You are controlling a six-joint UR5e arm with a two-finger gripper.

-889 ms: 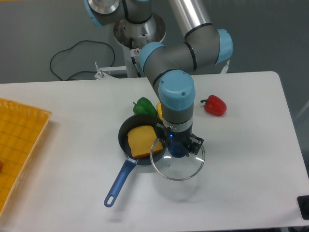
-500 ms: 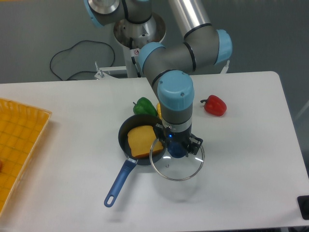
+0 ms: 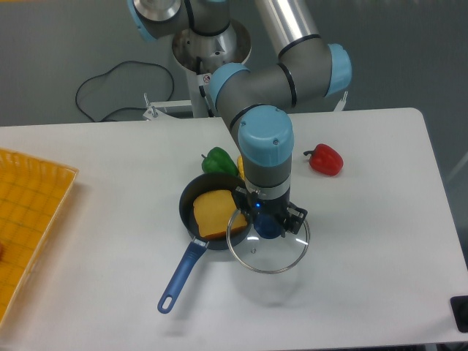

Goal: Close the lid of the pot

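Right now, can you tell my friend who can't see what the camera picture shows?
A robot arm's pincer holds a glass lid by its knob, just right of a small dark pot with a yellow block inside. The pot's blue handle points down-left on the white table, with a green pepper and red pepper behind.

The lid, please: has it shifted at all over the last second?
No. The lid, held at the gripper, has stayed in place, and the pot has not moved; the lid still overlaps the pot's right rim.
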